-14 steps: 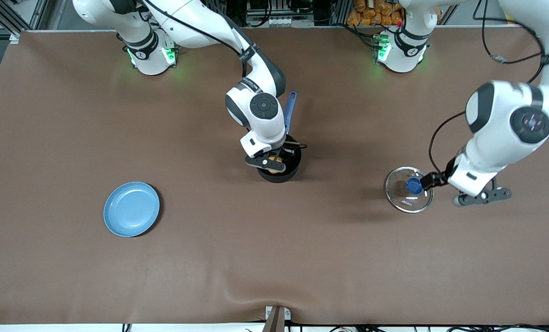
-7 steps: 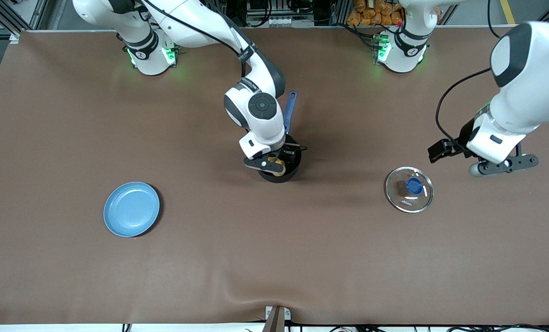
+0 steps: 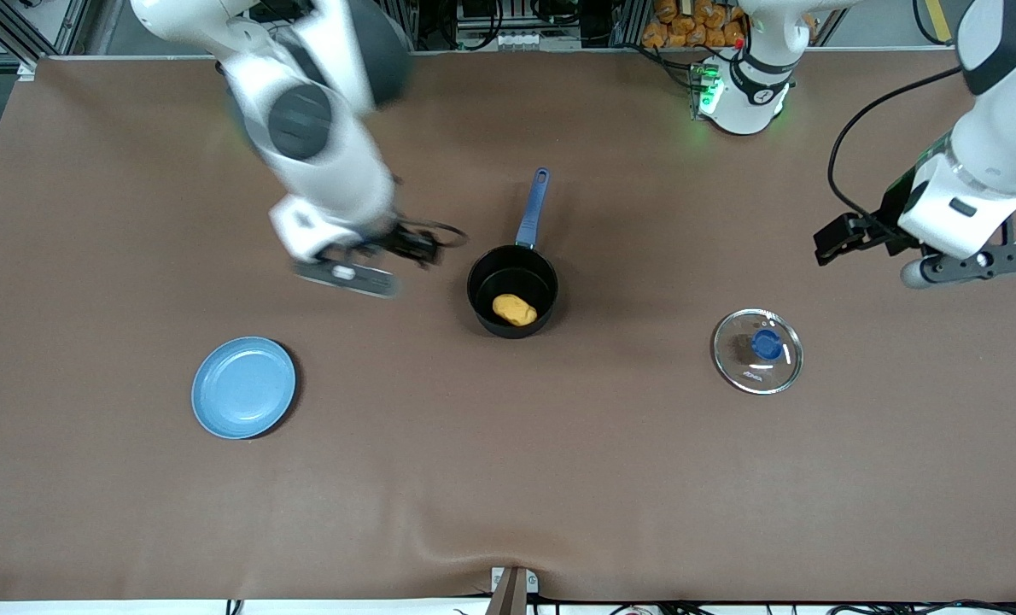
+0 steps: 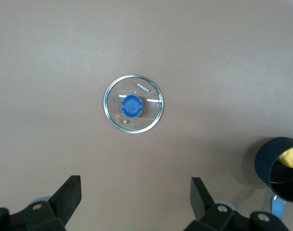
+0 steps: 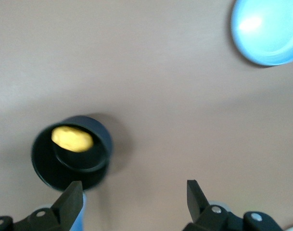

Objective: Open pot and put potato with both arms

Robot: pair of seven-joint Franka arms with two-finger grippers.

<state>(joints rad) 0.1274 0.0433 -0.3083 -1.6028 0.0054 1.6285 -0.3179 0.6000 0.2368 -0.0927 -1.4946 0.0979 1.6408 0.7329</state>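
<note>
The pot (image 3: 512,291) is standing uncovered near the table's middle, its blue handle (image 3: 533,207) pointing toward the robots' bases. The potato (image 3: 515,309) is lying inside it, on the pot's floor. The lid (image 3: 757,351) is resting flat on the table, knob (image 3: 766,344) up, well apart from the pot toward the left arm's end. A plate (image 3: 243,387) is sitting empty toward the right arm's end, nearer the front camera than the pot.

Nothing is standing over the pot now. The right gripper (image 3: 410,245), over the pot half a second ago, has drawn away and is hanging over bare table beside the pot, fingers spread and empty. The left gripper (image 3: 841,240) has risen well clear of the lid and is hovering over bare table, fingers (image 4: 69,192) apart, holding nothing.
</note>
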